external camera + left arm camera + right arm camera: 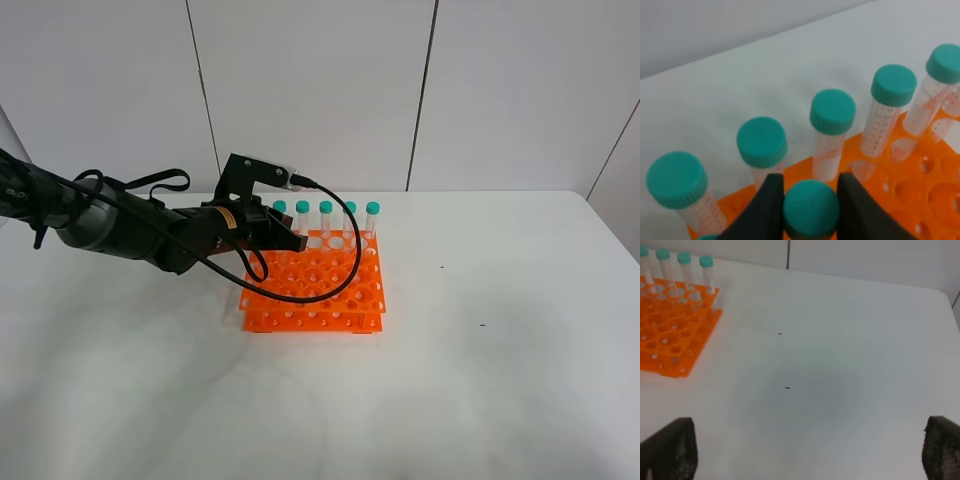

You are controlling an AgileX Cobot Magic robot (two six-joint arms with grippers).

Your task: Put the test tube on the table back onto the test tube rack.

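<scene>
The left arm (120,228) is thick, round and dark grey-black. A black cable (335,275) loops off it. It has a small yellow sticker (230,215). The left gripper (807,210) has smooth dark fingers (767,205). The right gripper's fingers (667,447) look rough and black.

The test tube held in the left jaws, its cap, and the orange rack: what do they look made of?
The test tube: only its teal cap shows, opaque matte plastic by its ribbed rim. Its neighbours have clear, probably plastic bodies with printed graduations, so likely the same. The test tube rack: bright orange moulded plastic, slightly glossy, with a grid of round holes.
</scene>
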